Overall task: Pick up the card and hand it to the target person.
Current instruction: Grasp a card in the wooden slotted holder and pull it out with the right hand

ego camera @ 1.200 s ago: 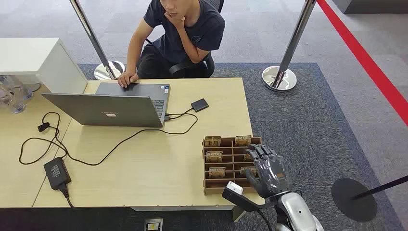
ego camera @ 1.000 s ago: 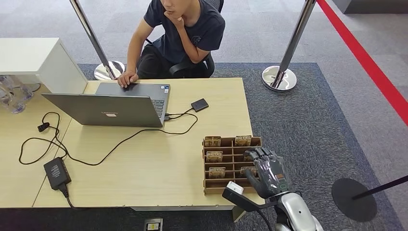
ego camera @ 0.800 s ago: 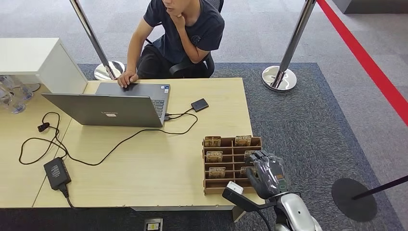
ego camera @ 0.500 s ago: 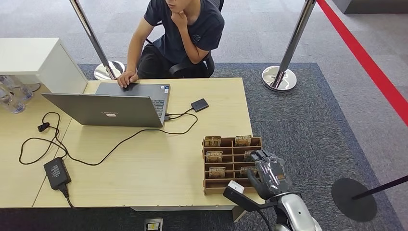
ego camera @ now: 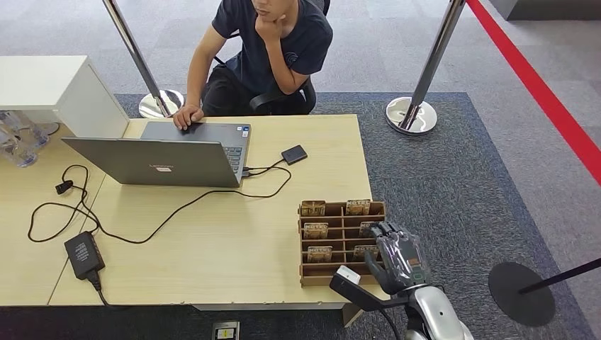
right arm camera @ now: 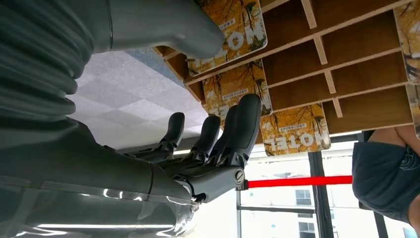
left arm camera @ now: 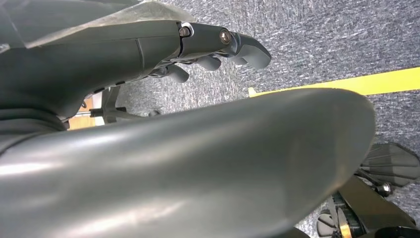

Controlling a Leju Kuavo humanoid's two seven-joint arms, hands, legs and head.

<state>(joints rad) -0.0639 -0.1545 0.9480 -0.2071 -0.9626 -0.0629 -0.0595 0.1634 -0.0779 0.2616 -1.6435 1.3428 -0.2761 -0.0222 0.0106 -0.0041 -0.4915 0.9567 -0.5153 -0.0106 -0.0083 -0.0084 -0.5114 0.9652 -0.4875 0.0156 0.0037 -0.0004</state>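
From the head view, the right hand [ego camera: 397, 256] hangs over the right-hand column of the wooden card rack [ego camera: 341, 242], which sits at the near right corner of the desk [ego camera: 234, 234]. Its fingers point roughly level across the rack and nothing is visibly between them. Several cards stand in the rack, and the one nearest the fingers [ego camera: 367, 228] is partly hidden by the hand. The person [ego camera: 273, 53] sits at the far side of the desk behind a laptop [ego camera: 159, 159].

The left wrist view shows the left hand [left arm camera: 218, 47] hanging over grey carpet, its fingers loosely curled and holding nothing.

In the right wrist view the fingers [right arm camera: 242, 129] are spread a little and lie against a printed card [right arm camera: 237, 91] in the rack, with the thumb [right arm camera: 168, 25] near another card; no card is pinched yet.

I judge this to be the reaching and grasping step. The next move calls for closing thumb and fingers on one card only, lifting it straight out of its slot without dragging the rack, then carrying it across to the person
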